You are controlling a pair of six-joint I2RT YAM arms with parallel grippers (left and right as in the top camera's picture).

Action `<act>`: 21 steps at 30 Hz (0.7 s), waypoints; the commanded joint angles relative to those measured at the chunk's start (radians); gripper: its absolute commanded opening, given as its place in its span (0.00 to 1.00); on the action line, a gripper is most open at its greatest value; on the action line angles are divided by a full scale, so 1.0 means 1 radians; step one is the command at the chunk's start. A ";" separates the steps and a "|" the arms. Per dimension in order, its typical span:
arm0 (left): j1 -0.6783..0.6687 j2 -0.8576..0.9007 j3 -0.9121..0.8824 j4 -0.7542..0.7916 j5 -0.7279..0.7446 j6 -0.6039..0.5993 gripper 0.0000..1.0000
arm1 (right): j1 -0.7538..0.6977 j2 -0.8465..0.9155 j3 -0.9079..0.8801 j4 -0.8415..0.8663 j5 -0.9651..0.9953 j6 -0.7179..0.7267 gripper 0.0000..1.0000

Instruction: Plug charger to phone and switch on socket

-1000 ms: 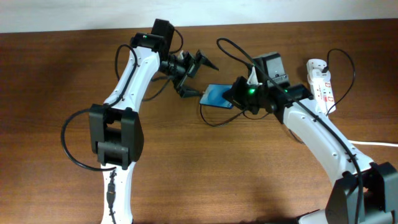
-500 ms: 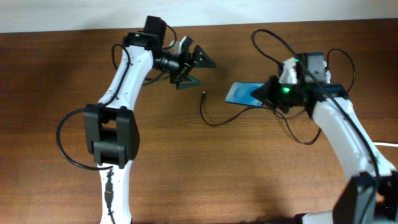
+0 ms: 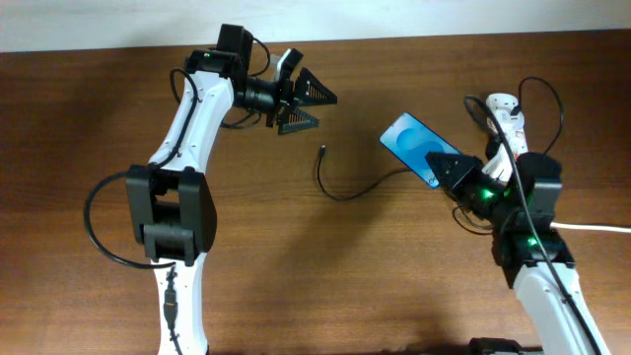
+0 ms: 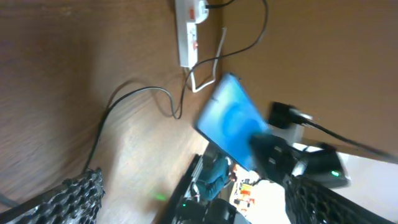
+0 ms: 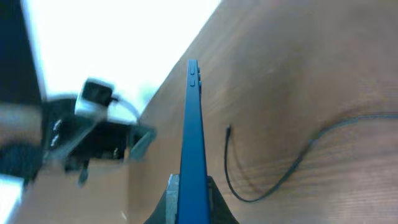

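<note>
My right gripper [image 3: 452, 171] is shut on the lower end of the phone [image 3: 418, 147] and holds it tilted above the table, blue screen up. In the right wrist view the phone [image 5: 192, 124] stands edge-on between the fingers of that gripper [image 5: 193, 190]. The charger [image 3: 347, 195] lies loose on the wood, its plug tip [image 3: 323, 151] left of the phone and apart from it. The socket [image 3: 511, 123] lies at the far right. My left gripper [image 3: 314, 106] hangs wide open over the back of the table, holding nothing. From its wrist view I see the phone [image 4: 231, 119], the charger [image 4: 140, 91] and the socket [image 4: 189, 28].
A thick white cord [image 3: 596, 228] runs off the right edge from the socket. Thin black cables loop around the socket [image 3: 540, 94]. The left arm's black cable [image 3: 99, 232] hangs in a loop at the left. The table's back edge meets a white wall.
My right arm has pulled back to the right, carrying the phone up and away from the table's middle. The left gripper has drawn slightly back, still open. The charger stayed put.
</note>
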 commanded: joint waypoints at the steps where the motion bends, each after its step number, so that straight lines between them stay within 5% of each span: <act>1: 0.000 -0.006 0.019 0.002 0.045 0.029 0.99 | 0.057 0.048 0.001 0.101 0.166 0.301 0.04; 5: -0.002 -0.006 0.019 0.002 0.045 0.012 0.99 | 0.162 0.148 0.001 0.274 0.295 0.517 0.04; 10: -0.002 -0.006 0.019 0.033 0.046 -0.084 0.99 | 0.291 0.326 0.004 0.581 0.384 0.632 0.04; 16: -0.012 -0.006 0.019 0.084 0.044 -0.201 0.95 | 0.386 0.483 0.058 0.732 0.490 0.755 0.04; 21: -0.025 -0.006 0.019 0.157 0.032 -0.294 0.73 | 0.424 0.524 0.143 0.734 0.512 0.754 0.04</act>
